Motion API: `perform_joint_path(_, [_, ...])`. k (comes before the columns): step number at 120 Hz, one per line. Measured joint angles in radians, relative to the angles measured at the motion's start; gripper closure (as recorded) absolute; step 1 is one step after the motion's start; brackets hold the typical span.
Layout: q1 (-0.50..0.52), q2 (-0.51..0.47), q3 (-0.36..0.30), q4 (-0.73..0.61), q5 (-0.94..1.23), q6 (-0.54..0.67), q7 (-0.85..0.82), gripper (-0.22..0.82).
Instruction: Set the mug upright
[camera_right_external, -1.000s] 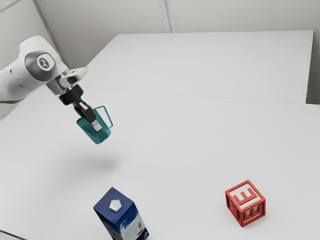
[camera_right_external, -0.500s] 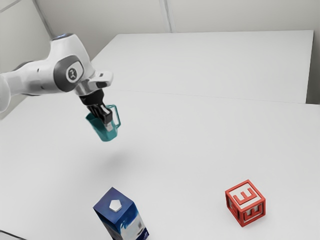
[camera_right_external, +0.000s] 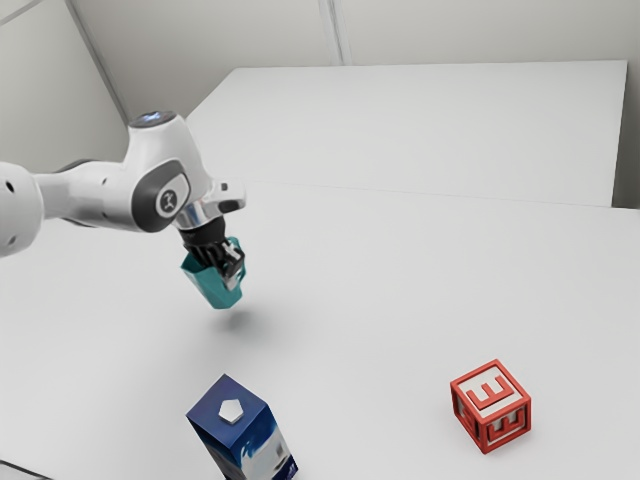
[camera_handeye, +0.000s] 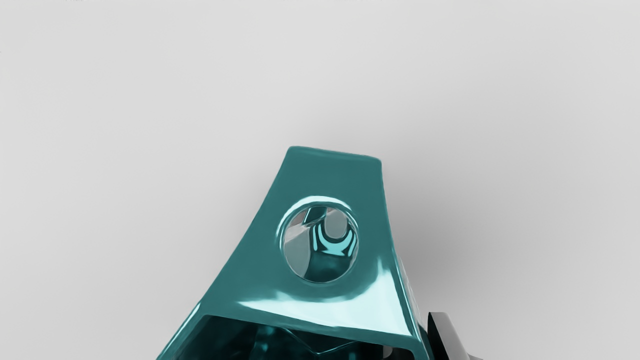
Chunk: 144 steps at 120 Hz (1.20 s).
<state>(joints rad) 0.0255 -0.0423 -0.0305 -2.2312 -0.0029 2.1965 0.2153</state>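
Our gripper (camera_right_external: 233, 274) is pinching the tipped mug (camera_right_external: 211, 287) just above the table (camera_right_external: 400, 300), at the exterior view's left, on the blue box's (camera_right_external: 245, 428) far side. We think it needs straightening next, then gentle lowering.

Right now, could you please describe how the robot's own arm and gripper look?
The arm is white with smooth, rounded links. Its side has a dark grey round cover with a pale disc and a dark emblem, and its top a dark cap with a bluish patch. The gripper is black, its jaws light grey near the tips.
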Motion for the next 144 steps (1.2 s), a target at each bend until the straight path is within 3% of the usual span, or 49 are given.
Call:
perform_joint_path(65, [-0.016,0.014,-0.006,-0.082,0.031,0.113,-0.185,0.78])
perform_joint_path(144, [-0.023,0.075,-0.003,-0.082,0.03,0.15,-0.277,0.76])
